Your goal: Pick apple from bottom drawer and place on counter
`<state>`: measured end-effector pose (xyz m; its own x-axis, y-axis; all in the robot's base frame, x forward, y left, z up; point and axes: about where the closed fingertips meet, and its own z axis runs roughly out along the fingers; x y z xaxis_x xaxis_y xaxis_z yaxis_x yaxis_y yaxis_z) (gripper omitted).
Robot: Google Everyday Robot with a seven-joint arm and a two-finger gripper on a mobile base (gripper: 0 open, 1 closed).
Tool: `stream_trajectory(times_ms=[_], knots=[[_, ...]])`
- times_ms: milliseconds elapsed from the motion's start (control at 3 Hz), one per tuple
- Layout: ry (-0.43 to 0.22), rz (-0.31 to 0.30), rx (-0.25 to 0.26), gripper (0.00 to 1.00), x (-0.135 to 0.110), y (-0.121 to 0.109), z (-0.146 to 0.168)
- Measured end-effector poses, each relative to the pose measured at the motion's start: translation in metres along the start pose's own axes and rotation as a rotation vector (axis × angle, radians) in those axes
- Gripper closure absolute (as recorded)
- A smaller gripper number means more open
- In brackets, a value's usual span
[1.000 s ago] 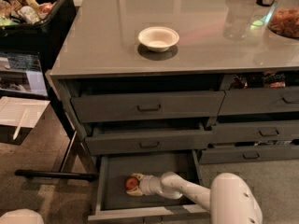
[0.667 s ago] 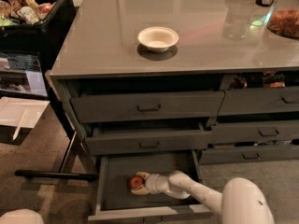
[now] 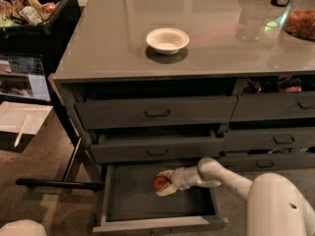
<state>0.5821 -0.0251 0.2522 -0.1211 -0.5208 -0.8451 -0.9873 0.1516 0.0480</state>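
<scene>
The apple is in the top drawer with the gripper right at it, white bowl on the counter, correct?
No: the camera view shows the apple in the open bottom drawer, not the top one. The gripper is right at it, and the white bowl is on the counter.

The wide grey rectangular countertop reads to me as smooth and glossy, with streaks of light on it. The small round white bowl looks matt, whether paper or plastic I cannot tell. The wide dark grey bottom drawer has a flat, matt floor. Down in it my dull cream gripper clasps the small round red apple, which is smooth-skinned. The white arm shell looks like smooth plastic.
</scene>
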Motion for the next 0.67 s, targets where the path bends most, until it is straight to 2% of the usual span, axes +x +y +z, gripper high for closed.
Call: stream_trajectory(times_ms=[333,667], knots=[[0.066,0.022,-0.081,1.0,-0.018,-0.003,-0.07],[0.145,0.052,-0.082,1.0,-0.044,-0.014,-0.129]])
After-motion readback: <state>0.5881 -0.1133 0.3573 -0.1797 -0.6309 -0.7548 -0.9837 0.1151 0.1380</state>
